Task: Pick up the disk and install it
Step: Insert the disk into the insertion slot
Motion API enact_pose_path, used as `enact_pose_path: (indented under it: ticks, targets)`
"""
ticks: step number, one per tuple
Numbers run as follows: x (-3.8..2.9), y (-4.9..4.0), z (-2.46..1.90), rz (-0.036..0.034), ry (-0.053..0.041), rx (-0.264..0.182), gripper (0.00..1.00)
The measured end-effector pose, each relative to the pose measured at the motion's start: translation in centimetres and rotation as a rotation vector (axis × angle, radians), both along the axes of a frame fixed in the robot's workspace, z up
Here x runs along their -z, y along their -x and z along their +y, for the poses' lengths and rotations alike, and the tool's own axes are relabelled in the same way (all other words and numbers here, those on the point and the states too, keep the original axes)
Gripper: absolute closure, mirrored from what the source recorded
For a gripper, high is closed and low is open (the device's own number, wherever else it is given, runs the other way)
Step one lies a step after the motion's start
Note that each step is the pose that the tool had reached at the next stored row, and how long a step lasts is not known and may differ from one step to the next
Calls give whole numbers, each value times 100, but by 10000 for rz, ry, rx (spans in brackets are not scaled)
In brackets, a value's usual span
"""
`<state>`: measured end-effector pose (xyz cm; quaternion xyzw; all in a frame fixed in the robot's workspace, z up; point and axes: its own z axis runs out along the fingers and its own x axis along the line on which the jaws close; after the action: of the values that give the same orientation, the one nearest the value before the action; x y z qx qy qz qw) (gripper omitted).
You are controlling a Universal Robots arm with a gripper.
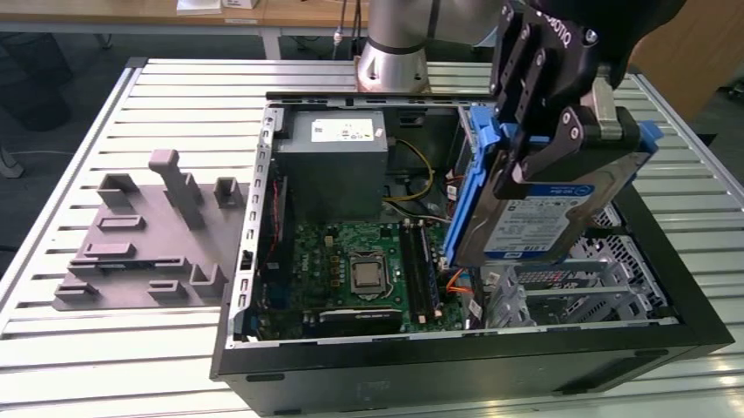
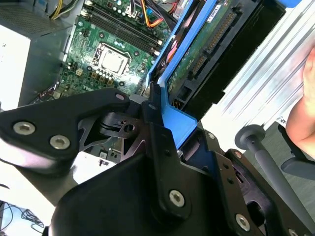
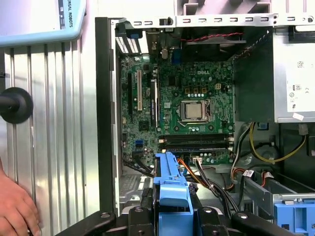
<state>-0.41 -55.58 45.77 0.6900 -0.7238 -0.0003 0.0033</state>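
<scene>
The disk [image 1: 556, 218], a silver drive with a white-and-blue label in a blue carrier frame [image 1: 470, 196], hangs tilted on edge above the right side of the open computer case [image 1: 465, 366]. My gripper [image 1: 542, 161] is shut on it, black fingers [image 1: 520, 178] clamping the carrier from above. In the second wrist view the gripper [image 2: 162, 129] grips the blue carrier [image 2: 177, 123], and the disk's green circuit side [image 2: 202, 54] faces the camera. In the first wrist view the carrier's edge [image 3: 170, 184] sits between the fingers, over the case interior.
Inside the case lie the motherboard [image 1: 355, 270], the grey power supply [image 1: 337, 165] and a metal drive cage [image 1: 587, 287] below the disk. A grey fixture plate [image 1: 139, 244] sits at the exterior view's left. A person's hand [image 3: 15, 206] rests on the slatted table beside the case.
</scene>
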Motion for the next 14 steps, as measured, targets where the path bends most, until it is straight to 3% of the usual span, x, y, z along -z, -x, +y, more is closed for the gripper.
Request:
enact_pose_path:
  ticks: [11, 14]
  targets:
    - [26, -214, -4, 1, 2, -1, 64]
    - [27, -235, -3, 1, 3, 0, 64]
